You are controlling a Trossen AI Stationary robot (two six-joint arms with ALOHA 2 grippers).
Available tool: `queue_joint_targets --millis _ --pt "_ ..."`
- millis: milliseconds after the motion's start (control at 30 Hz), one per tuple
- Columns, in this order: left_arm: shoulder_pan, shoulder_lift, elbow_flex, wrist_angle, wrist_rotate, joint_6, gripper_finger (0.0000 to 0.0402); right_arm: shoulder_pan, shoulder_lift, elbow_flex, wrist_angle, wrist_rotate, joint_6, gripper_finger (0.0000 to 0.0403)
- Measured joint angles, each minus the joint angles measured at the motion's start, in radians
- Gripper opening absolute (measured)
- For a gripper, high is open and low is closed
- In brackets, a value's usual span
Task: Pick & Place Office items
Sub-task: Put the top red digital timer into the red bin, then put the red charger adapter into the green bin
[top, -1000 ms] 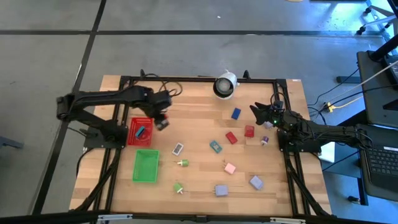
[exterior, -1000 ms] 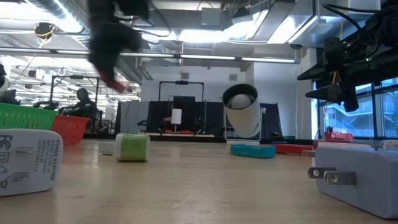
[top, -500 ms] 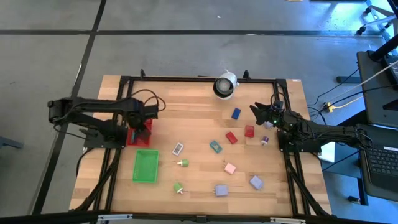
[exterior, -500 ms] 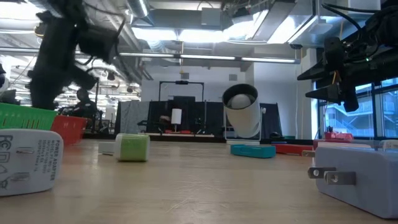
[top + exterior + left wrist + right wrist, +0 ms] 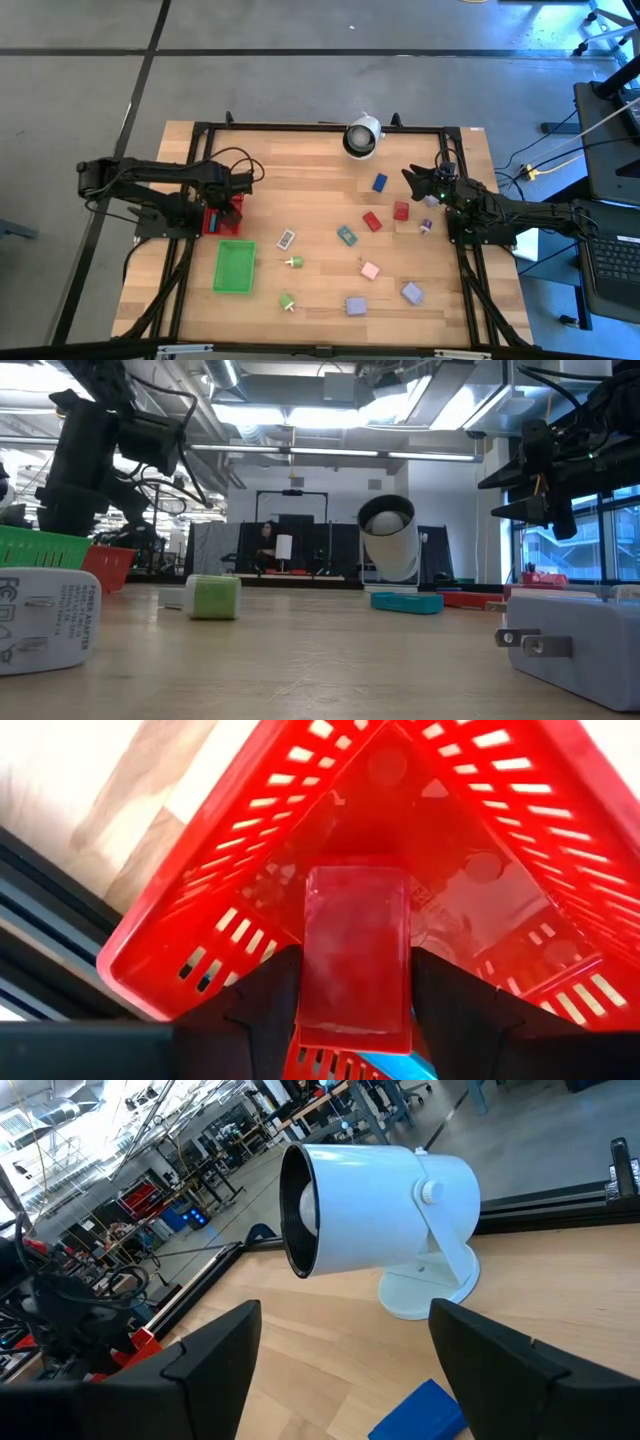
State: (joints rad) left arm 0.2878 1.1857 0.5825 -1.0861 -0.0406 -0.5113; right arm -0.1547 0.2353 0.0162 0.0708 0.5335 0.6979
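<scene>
Wooden planks make up your table (image 5: 320, 170), framed by black rails and set on a grey concrete floor.

Your left claw (image 5: 355, 980) hangs directly over the red mesh tray (image 5: 214, 218), its two dark fingers clamped on a flat red block (image 5: 355, 955). In the left wrist view the block sits upright between the fingers, with the tray's floor right beyond it and a sliver of a blue piece (image 5: 395, 1068) showing under the block. Just beside that claw, on the side nearer the table's front edge, lies the green mesh tray (image 5: 234, 266).

Your right claw (image 5: 408, 177) waits at the right edge of the table, fingers (image 5: 215, 1350) spread wide and holding nothing. Straight ahead of it stands the white round camera-like object (image 5: 375, 1215), and a blue block (image 5: 420, 1413) lies on the wood close below its fingertips.

The remaining office items are scattered well away from the left claw, across the middle and right of the table: a red block (image 5: 372, 221), another red block (image 5: 401, 210), a teal piece (image 5: 347, 235), a pink block (image 5: 370, 269), two lavender blocks (image 5: 356, 305), a white patterned piece (image 5: 286, 239) and two green pins (image 5: 293, 262).
</scene>
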Motion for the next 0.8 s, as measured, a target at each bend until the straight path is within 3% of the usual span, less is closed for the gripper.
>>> queue_joint_targets --millis 167,433,600,800 --pt "0.000 0.000 0.055 -0.022 0.002 0.017 0.0184 0.000 0.000 0.000 0.000 0.000 0.000 0.0292" --pt "0.000 0.000 0.241 -0.114 0.007 0.058 0.0184 0.000 0.000 0.000 0.000 0.001 0.000 0.0292" --pt "0.000 0.000 0.333 -0.112 0.007 0.054 0.0184 0.000 0.000 0.000 0.013 0.056 0.048 0.0292" --pt "0.000 0.000 0.420 0.068 -0.007 0.053 0.0184 0.000 0.000 0.000 0.012 0.107 0.077 0.0292"
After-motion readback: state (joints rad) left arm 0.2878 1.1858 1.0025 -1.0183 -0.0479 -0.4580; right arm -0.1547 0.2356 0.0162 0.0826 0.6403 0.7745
